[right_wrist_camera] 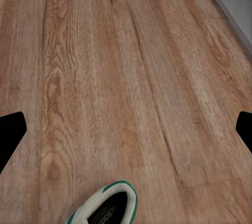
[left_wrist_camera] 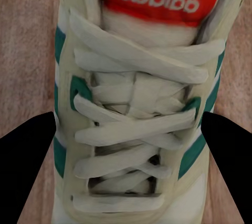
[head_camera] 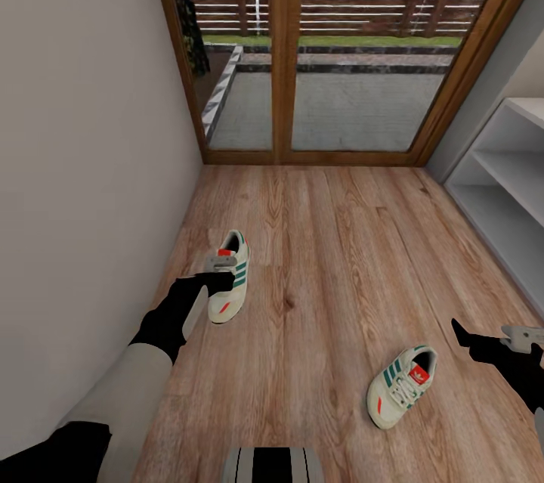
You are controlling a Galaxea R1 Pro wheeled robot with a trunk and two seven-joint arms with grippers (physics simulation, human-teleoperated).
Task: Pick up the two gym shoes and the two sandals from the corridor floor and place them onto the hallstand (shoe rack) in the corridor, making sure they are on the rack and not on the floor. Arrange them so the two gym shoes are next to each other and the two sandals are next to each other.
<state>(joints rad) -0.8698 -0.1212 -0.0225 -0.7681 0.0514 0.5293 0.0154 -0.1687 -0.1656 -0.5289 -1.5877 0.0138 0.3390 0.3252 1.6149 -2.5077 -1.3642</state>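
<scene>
The left tool [left_wrist_camera: 126, 129] straddles one gym shoe [head_camera: 230, 277], fingers spread either side, ready to grip. The right tool [head_camera: 483, 343] hangs open near the other gym shoe [head_camera: 402, 385].

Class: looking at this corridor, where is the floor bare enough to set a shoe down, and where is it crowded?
Bare planks lie between the far shoe and the rack, and up to the glass door. It is crowded at the left tool, which is over that shoe, and around the near shoe by the right tool.
</scene>
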